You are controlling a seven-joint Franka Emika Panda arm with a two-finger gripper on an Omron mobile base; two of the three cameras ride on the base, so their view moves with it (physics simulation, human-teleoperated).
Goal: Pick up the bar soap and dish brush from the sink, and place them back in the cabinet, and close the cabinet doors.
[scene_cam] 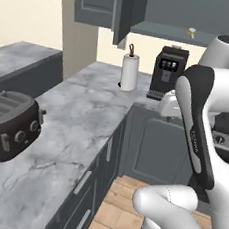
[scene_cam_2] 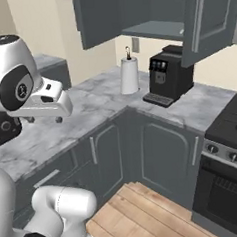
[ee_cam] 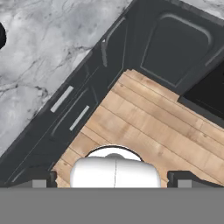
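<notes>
Pincer (ee_cam: pixel 113 179) spread wide, empty, over wood floor (ee_cam: pixel 144 127); cabinet doors (scene_cam_2: pixel 199 22) open; towel roll (scene_cam: pixel 129 72) beside coffee machine (scene_cam: pixel 166 72).

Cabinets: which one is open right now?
The wall cabinet above the coffee machine: both doors stand swung out, baring its shelf. The base cabinets under the counter are shut.

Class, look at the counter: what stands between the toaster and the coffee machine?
In the left base view, a paper towel roll stands on the marble counter between the toaster and the coffee machine, close beside the machine; the rest of that stretch is bare.
</notes>
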